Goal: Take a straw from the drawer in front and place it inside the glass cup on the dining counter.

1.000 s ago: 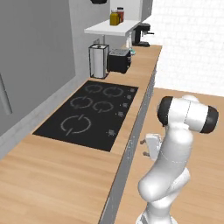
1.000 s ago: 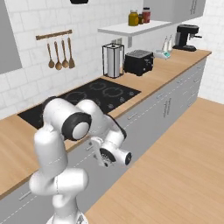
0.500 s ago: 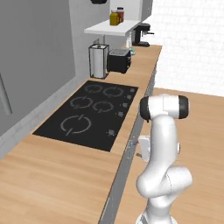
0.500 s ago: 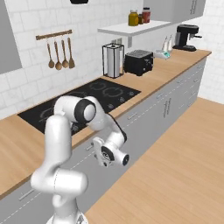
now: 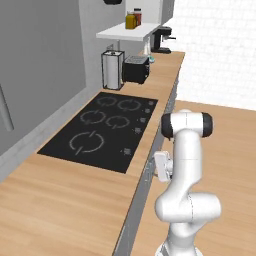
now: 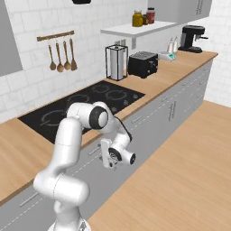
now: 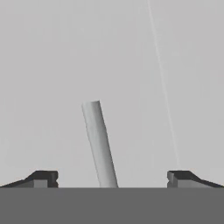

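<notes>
Since the earlier frame, the arm's elbow is folding in toward the cabinets and the gripper (image 6: 109, 159) is sitting closer to the grey cabinet front, below the worktop (image 5: 60, 205) edge.

The gripper is pointing at the drawer (image 7: 131, 65) front, with its jaws standing wide apart and gripping nothing. In the hand view, the two fingertips (image 7: 41, 178) are showing far apart at the bottom corners. A grey bar handle (image 7: 99, 144) is lying between them, tilted slightly, against the flat grey panel. The drawer is closed, so the straw cannot be seen.

On the worktop, the black cooktop (image 5: 105, 130) is lying just above the gripper's position. A toaster (image 6: 143, 64) and a coffee machine (image 6: 192, 38) are standing farther along.
</notes>
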Controlling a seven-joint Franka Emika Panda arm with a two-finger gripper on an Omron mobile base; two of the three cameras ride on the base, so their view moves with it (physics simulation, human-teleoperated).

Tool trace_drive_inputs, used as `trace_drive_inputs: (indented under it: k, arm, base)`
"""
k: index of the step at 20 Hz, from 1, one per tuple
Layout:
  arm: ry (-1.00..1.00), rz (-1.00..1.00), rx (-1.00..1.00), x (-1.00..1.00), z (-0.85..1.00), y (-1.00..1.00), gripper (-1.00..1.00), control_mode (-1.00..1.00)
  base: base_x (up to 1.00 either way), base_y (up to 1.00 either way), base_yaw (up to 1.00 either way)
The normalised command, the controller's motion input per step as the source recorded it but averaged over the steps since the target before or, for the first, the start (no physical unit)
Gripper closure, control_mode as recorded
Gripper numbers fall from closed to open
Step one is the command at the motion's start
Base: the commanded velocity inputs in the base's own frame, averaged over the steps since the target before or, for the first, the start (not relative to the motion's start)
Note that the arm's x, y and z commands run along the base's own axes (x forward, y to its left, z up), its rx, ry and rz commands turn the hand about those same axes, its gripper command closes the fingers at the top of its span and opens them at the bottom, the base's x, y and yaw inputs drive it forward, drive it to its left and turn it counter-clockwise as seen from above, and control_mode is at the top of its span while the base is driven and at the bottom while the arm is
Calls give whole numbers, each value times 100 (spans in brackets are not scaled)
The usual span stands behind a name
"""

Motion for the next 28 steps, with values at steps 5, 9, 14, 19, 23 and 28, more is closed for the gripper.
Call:
trace_drive_inputs:
  k: [5,9,14,19,23,28]
  arm:
    - [12,-4,0,26,-10,38,-100,-100]
    - [9,-1,4,38,-21,11,-100,-100]
    - [6,0,10,49,-27,0,-100,-100]
    - [7,0,6,42,-32,7,-100,-100]
    - [3,0,2,10,-20,44,-100,-100]
    - [0,1,1,-3,-18,44,-100,-100]
  base:
    - [0,0,0]
    - [0,0,0]
    - [0,0,0]
    - [0,0,0]
    - [0,0,0]
    - [0,0,0]
